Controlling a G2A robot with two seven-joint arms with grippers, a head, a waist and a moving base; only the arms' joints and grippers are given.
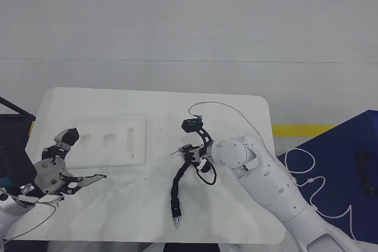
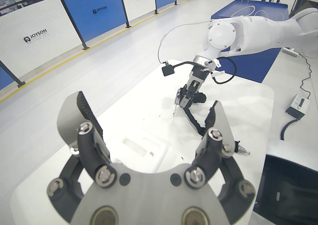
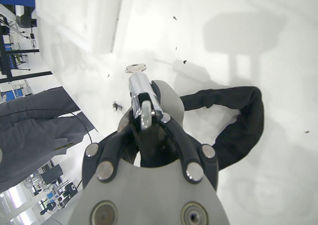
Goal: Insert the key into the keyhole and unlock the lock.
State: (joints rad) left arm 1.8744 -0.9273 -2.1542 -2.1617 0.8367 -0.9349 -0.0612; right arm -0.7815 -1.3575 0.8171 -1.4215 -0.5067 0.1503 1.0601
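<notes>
Chrome cylinder lock (image 3: 139, 86) on black sleeved cable (image 1: 176, 189) clamped in right gripper (image 3: 145, 110) at frame centre, silver key (image 3: 135, 68) at its tip, left gripper (image 1: 85, 156) spread wide, empty, lower left.

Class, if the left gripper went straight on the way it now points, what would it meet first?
Probably the white foam tray just ahead of the left gripper; its height is unclear.

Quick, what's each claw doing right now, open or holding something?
Left gripper: open, empty.
Right gripper: shut on the lock.
</notes>
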